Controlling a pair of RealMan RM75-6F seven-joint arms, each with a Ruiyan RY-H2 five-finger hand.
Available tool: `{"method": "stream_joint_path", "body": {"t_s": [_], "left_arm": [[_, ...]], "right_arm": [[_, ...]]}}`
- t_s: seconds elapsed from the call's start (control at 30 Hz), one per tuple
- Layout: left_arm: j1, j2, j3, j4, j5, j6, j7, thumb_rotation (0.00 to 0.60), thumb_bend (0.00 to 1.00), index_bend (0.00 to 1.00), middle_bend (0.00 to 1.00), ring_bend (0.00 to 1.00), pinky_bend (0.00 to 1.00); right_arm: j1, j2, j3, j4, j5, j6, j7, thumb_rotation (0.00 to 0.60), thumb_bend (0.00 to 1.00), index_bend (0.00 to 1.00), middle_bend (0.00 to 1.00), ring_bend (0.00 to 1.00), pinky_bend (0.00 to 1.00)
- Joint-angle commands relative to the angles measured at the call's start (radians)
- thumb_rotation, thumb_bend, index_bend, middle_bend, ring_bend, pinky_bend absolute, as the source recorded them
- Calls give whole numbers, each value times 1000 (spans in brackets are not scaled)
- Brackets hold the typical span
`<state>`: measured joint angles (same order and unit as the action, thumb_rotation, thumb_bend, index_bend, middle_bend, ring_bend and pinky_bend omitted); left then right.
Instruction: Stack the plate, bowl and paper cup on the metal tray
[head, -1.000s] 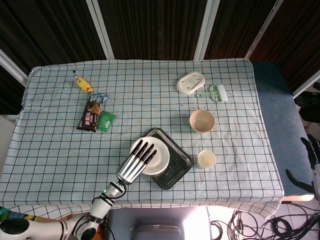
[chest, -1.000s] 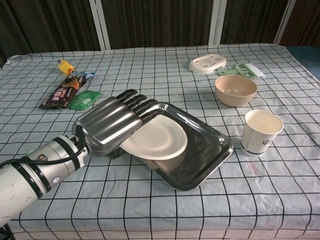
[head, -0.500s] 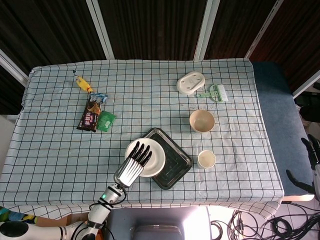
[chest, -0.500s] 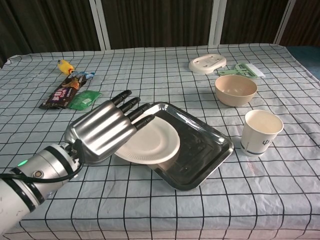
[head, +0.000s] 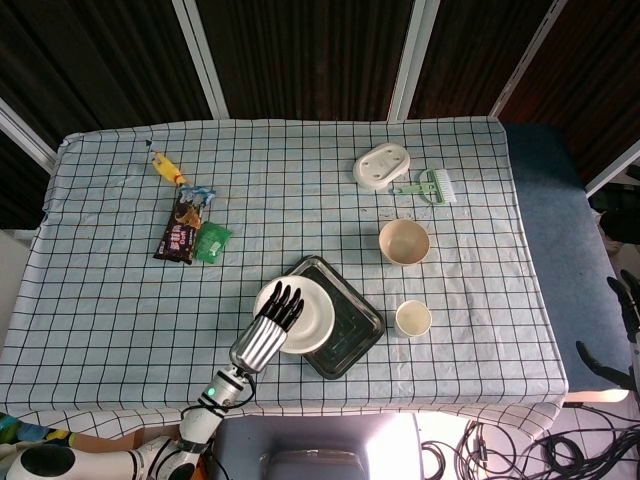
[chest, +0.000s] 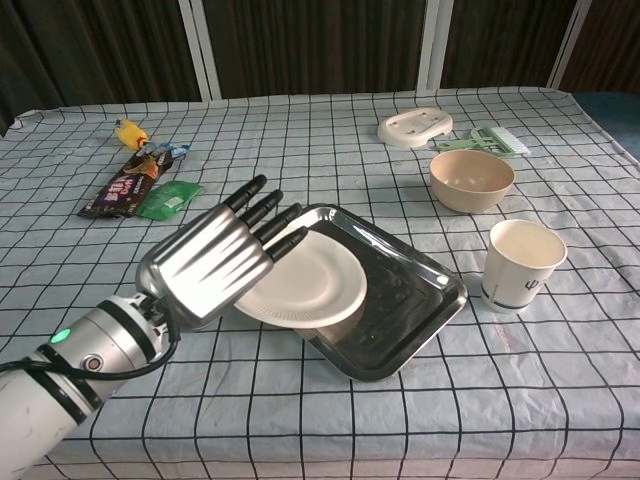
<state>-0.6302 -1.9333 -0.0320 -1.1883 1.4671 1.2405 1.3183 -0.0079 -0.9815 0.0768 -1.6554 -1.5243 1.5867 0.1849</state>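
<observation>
The white plate (chest: 322, 285) lies tilted across the left rim of the metal tray (chest: 415, 300), its right half over the tray. My left hand (chest: 215, 262) lies on the plate's left part, fingers stretched flat on top; the thumb is out of sight. In the head view the left hand (head: 268, 328) covers the plate (head: 308, 312) from the near left, over the tray (head: 350, 322). The beige bowl (chest: 472, 180) and the paper cup (chest: 520, 262) stand upright on the cloth to the right of the tray. My right hand (head: 630, 300) shows only partly at the far right edge, off the table.
A white oval lid (chest: 414, 127) and a green brush (chest: 482, 140) lie behind the bowl. A chocolate bar (chest: 122, 186), a green packet (chest: 168, 198) and a yellow item (chest: 130, 131) lie at the back left. The table's front edge is close below the tray.
My left hand has drawn the plate a little to the left and towards me, then eased it back right. The plate still sits on the tray's rim. Bowl and cup are unmoved.
</observation>
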Motion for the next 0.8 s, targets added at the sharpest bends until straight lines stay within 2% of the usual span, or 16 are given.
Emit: {"method": "stream_joint_path", "body": {"t_s": [0.03, 0.2, 0.37, 0.5, 0.53, 0.6, 0.8], "left_arm": [[17, 19, -9, -29, -7, 22, 26, 600, 291, 0, 0, 0, 0], [75, 126, -3, -128, 13, 116, -24, 600, 306, 0, 0, 0, 0], [182, 283, 25, -214, 70, 284, -254, 600, 310, 0, 0, 0, 0], [212, 318, 31, -222, 86, 333, -320, 600, 309, 0, 0, 0, 0], [265, 361, 34, -232, 87, 411, -414, 600, 309, 0, 0, 0, 0], [344, 432, 60, -232, 95, 500, -594, 600, 310, 0, 0, 0, 0], [447, 485, 35, -161, 64, 609, -822, 600, 311, 0, 0, 0, 0]], "right_arm": [[-1, -1, -2, 0, -3, 1, -3, 600, 189, 0, 0, 0, 0], [2, -3, -7, 3, -15, -2, -15, 600, 189, 0, 0, 0, 0], [15, -24, -10, 4, -34, -12, -55, 600, 189, 0, 0, 0, 0], [22, -36, -10, 5, -40, -16, -73, 600, 189, 0, 0, 0, 0], [49, -55, -4, 9, -60, -38, -102, 600, 189, 0, 0, 0, 0], [116, -84, 29, 8, -44, -114, -173, 600, 189, 0, 0, 0, 0], [290, -126, 146, -5, 99, -312, -351, 600, 189, 2, 0, 0, 0]]}}
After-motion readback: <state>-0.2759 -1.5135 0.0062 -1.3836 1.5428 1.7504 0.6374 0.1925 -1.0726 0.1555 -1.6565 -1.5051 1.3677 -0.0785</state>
